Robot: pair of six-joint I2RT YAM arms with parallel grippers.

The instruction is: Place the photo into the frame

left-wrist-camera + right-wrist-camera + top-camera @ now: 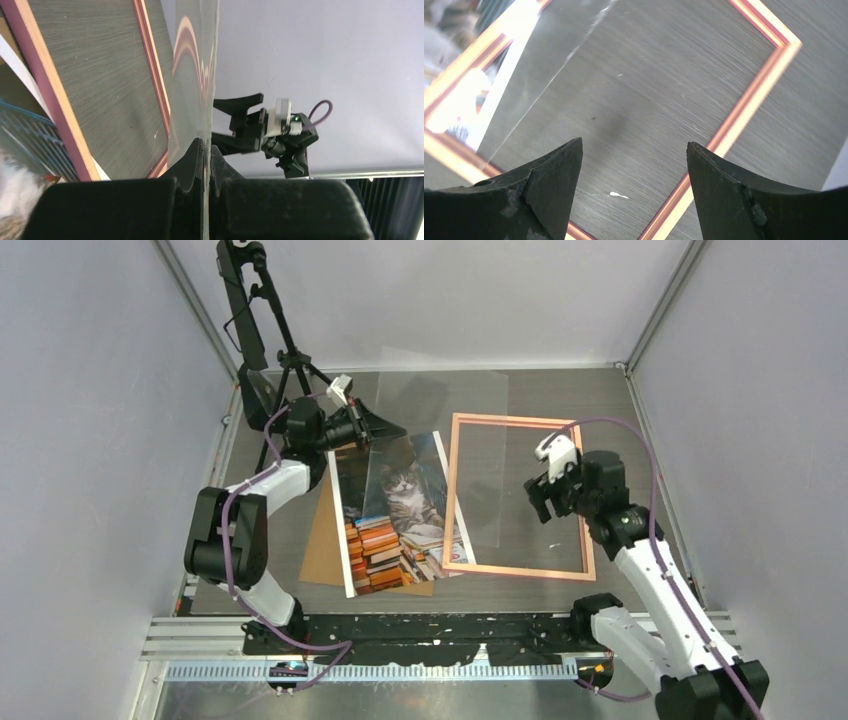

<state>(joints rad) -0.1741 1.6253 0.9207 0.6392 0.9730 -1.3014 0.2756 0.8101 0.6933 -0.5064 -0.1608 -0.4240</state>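
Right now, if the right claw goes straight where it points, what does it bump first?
Most likely the bare table inside the frame: the open right claw points down there. The edge of the clear sheet sits just beside that line, so depth leaves some doubt.

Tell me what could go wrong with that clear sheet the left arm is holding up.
The left gripper pinches the clear sheet by one edge only, so it may slip or swing. The open right gripper hangs over the frame near the sheet's far edge and could knock it. The photo overlaps the frame's rail at one corner; a lowered sheet might shift it.
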